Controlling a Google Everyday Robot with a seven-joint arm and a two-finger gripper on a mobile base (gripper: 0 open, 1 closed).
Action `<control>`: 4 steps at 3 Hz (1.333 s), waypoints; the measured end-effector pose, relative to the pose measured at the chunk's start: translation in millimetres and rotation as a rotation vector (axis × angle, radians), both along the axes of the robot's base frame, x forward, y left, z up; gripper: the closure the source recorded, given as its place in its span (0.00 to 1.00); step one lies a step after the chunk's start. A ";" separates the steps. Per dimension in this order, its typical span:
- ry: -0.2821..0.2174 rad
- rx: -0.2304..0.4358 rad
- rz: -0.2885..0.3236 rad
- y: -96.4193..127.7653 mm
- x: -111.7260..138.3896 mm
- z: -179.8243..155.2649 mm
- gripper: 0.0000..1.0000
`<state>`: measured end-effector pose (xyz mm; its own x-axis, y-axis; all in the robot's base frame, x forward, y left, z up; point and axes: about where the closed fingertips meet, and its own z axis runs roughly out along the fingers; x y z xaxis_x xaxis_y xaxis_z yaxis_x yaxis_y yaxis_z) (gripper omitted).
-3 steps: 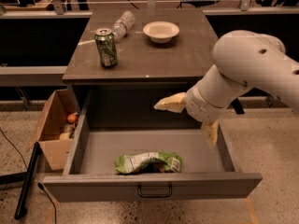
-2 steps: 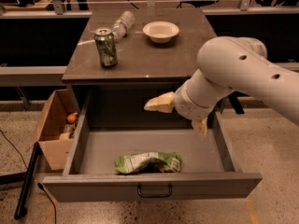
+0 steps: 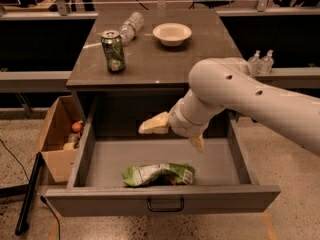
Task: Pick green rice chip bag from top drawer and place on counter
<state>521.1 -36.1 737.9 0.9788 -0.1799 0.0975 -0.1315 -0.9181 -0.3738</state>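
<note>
Some clear gap, end effector (image 3: 176, 134) above bag (image 3: 159, 174)

One claw (image 3: 175, 135) over drawer (image 3: 107, 159), one bag (image 3: 159, 174), one can (image 3: 113, 50)

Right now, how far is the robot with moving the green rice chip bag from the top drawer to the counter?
Done: the top drawer stands open. In hand: the gripper, fingers open, hovers over the drawer above the green rice chip bag, not touching it. Left: grasp the bag, lift it and set it on the counter.
</note>
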 end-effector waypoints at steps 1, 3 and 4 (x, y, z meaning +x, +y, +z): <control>0.042 0.001 0.043 8.9 -1.0 -34.0 0.00; 0.177 -0.025 0.042 -2.3 -25.6 -84.9 0.00; 0.227 -0.035 0.016 -14.5 -40.7 -93.4 0.00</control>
